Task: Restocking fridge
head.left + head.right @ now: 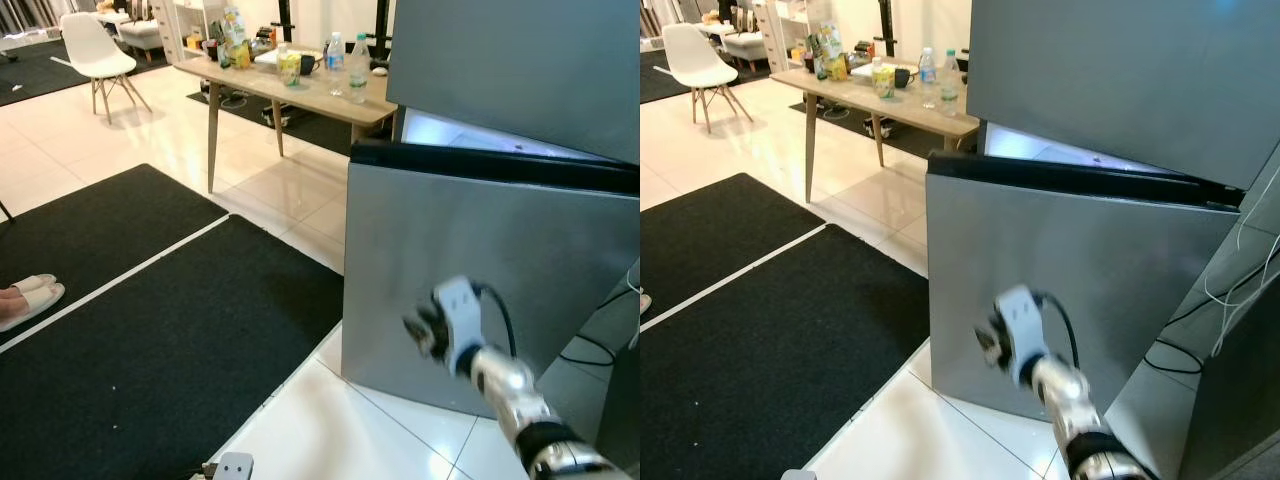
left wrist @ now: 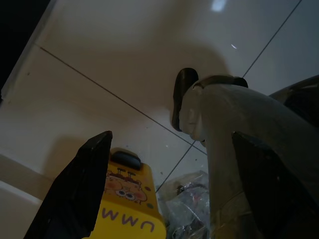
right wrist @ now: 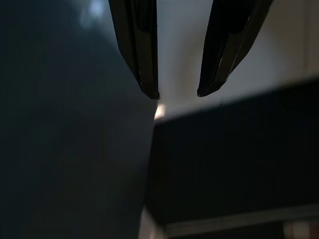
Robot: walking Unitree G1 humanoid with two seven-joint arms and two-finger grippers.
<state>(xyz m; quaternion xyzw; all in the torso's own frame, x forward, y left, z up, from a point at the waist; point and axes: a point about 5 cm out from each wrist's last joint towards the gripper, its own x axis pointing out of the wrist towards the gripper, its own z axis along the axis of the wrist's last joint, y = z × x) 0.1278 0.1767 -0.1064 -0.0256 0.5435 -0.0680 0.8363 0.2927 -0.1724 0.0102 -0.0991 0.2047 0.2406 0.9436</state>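
At the lower right of the frame, the right hand [image 1: 425, 325] reaches toward the silver fridge's lower door [image 1: 480, 290], which stands ajar; its fingers [image 3: 137, 50] are parted, gripping nothing. The left hand [image 2: 164, 189], spread open, hangs over a yellow cartoon-printed pack [image 2: 130, 209] lettered "UMM" on the floor [image 2: 124, 64]. Bottles crowd the counter [image 1: 290, 95] at upper centre.

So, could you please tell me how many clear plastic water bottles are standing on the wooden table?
2. One bottle and a second bottle stand side by side near the table's fridge-side end. Others may be hidden among the clutter further along.
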